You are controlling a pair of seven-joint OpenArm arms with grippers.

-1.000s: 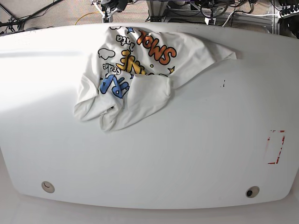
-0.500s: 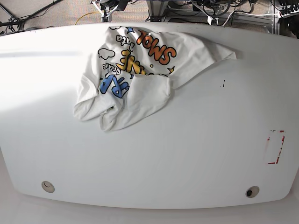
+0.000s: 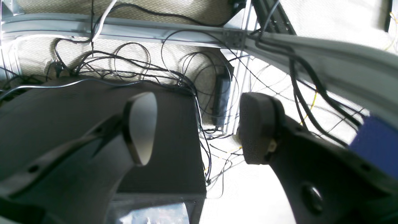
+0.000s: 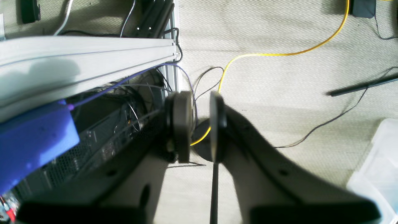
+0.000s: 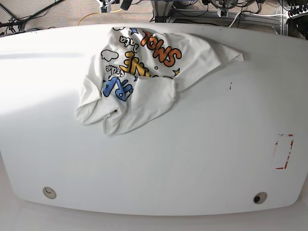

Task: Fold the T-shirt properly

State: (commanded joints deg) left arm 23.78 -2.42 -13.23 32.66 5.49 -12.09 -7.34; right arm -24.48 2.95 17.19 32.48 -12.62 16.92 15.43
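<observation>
The white T-shirt (image 5: 144,72) lies crumpled on the far left-centre of the table, print side up, with orange, yellow and blue letters showing. One sleeve reaches right toward (image 5: 231,53). Neither gripper is over the table; only bits of the arms show at the far edge. In the left wrist view my left gripper (image 3: 199,130) is wide open and empty, over cables behind the table. In the right wrist view my right gripper (image 4: 199,124) is open by a narrow gap and empty, over the carpet. The T-shirt is out of both wrist views.
The white table (image 5: 192,159) has a red-marked rectangle (image 5: 284,151) at the right and two round holes near the front edge (image 5: 49,192) (image 5: 260,198). Cables, a yellow cord (image 4: 264,56) and a clear bin (image 4: 379,161) lie behind the table.
The arm parts at the far edge of the base view have drawn back, so less of them shows. The T-shirt has not moved.
</observation>
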